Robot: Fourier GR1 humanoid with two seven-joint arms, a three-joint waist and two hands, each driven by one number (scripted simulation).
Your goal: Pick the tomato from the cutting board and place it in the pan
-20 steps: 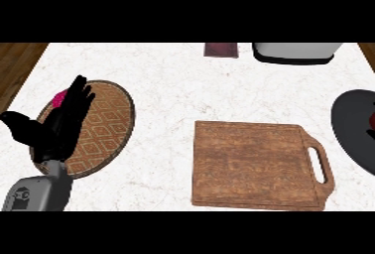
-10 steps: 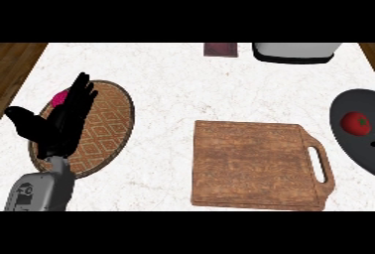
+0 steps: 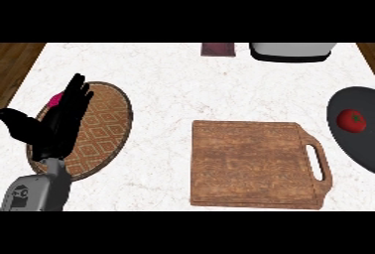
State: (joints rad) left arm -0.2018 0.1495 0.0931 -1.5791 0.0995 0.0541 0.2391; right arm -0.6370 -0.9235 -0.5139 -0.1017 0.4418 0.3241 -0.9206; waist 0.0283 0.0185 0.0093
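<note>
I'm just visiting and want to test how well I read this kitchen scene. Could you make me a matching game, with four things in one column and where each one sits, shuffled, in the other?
Things:
1. tomato
2. cutting board
3. left hand
4. white appliance

Places:
A. middle of the counter, nothing on it
B. far edge of the counter, toward the right
C. inside the dark pan at the right edge
D. over the round patterned mat at the left

Pairs: 1-C, 2-A, 3-D, 4-B.
</note>
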